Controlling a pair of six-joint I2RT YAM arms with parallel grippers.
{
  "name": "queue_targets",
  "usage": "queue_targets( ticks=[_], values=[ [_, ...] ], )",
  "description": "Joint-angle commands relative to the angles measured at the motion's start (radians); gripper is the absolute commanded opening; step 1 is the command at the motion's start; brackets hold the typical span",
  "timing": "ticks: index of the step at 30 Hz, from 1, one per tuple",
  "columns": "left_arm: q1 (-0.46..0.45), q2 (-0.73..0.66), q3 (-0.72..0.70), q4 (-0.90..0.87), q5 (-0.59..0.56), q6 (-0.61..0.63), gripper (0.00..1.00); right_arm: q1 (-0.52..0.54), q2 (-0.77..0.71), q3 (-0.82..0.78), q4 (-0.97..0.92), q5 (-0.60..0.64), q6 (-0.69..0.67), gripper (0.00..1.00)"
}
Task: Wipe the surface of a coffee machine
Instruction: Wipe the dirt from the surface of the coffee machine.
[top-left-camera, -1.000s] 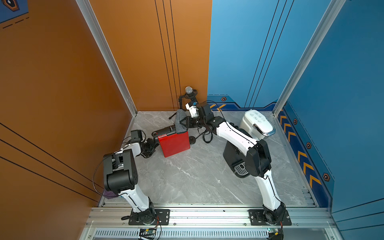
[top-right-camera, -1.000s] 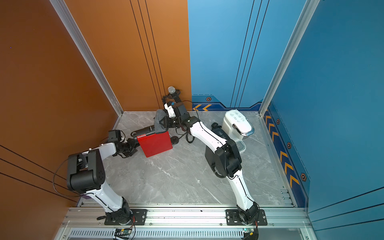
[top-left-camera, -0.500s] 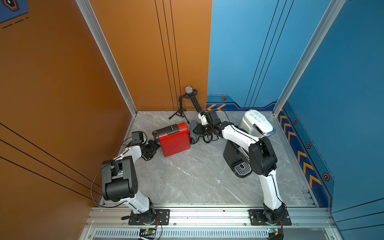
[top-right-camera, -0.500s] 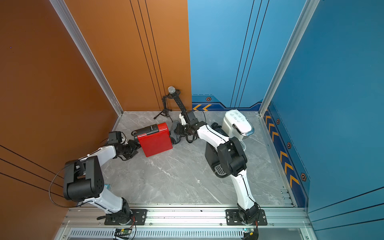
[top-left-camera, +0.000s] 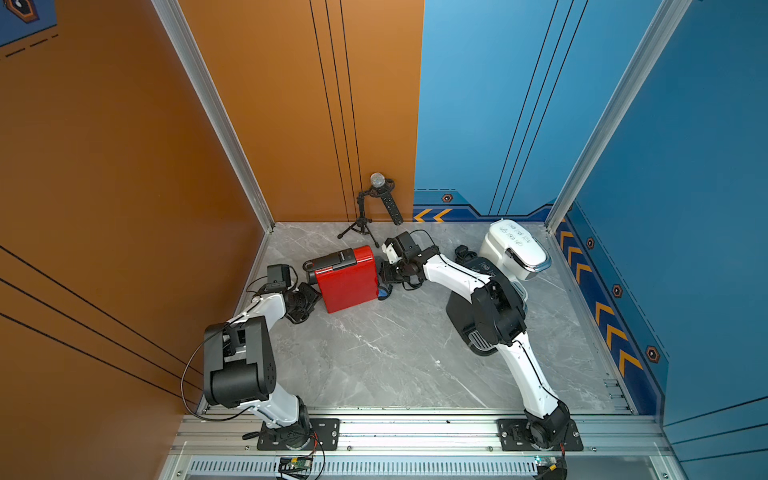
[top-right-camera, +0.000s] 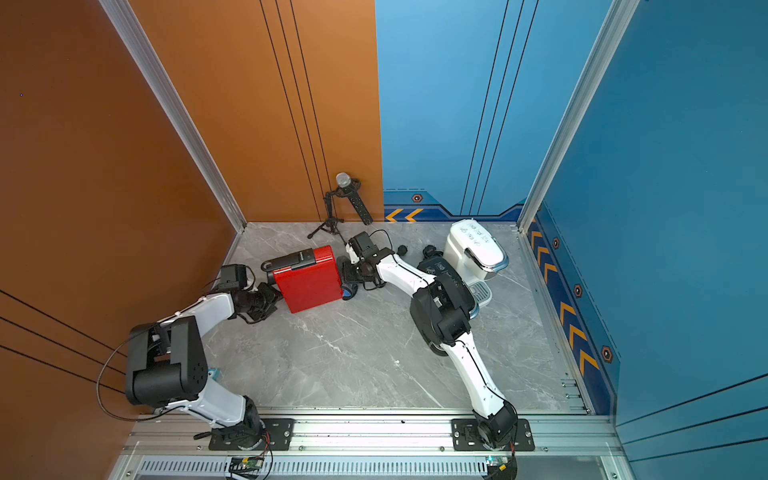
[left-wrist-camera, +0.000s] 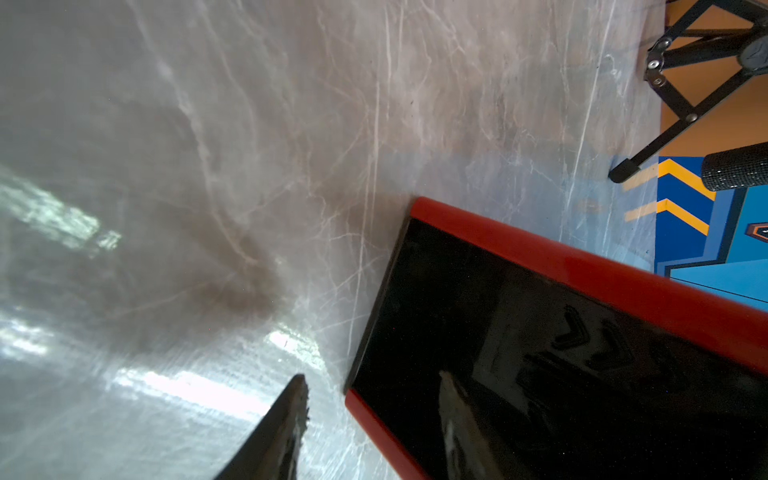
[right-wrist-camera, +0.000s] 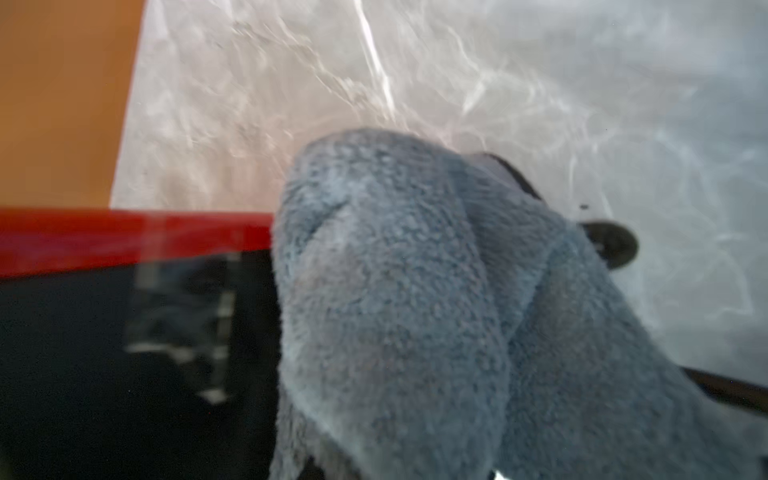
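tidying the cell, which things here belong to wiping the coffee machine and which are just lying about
In use: red coffee machine, grey cloth in the right gripper, left gripper beside the machine.
Lying about: white appliance, black appliance, microphone on tripod.

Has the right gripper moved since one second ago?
Yes. The right gripper, shut on the grey cloth, came down from above the red coffee machine to its side, away from the microphone tripod.

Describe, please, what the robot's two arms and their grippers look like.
The left arm and right arm share glossy white link shells, bulky black joint housings and black base plates on an aluminium rail. Thin black cables loop beside each. The left gripper and right gripper are black; a left fingertip looks dark, tapered and toothed.
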Motion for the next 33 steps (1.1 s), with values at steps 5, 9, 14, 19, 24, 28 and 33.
queue_targets(
  ticks=[5, 9, 14, 19, 24, 28, 33],
  values=[
    [-0.044, -0.041, 0.007, 0.062, 0.063, 0.015, 0.53, 0.031, -0.114, 0.042, -0.058, -0.036, -0.026, 0.15],
    [-0.044, -0.044, 0.007, 0.063, 0.063, 0.016, 0.53, 0.018, -0.200, 0.064, -0.019, -0.063, 0.005, 0.15],
    [-0.044, -0.043, 0.004, 0.063, 0.060, 0.016, 0.53, 0.002, -0.231, 0.066, 0.006, -0.070, 0.024, 0.15],
    [-0.044, -0.042, 0.004, 0.061, 0.066, 0.018, 0.53, -0.008, -0.183, 0.014, 0.007, -0.067, 0.035, 0.14],
    [-0.041, -0.048, -0.001, 0.061, 0.064, 0.019, 0.53, 0.008, -0.112, -0.023, 0.012, -0.075, 0.026, 0.15],
    [-0.040, -0.048, -0.003, 0.061, 0.066, 0.019, 0.53, 0.022, -0.070, -0.047, 0.014, -0.079, 0.024, 0.15],
    [-0.039, -0.050, 0.004, 0.061, 0.069, 0.018, 0.53, 0.038, -0.028, -0.035, -0.005, -0.067, 0.010, 0.14]
  ],
)
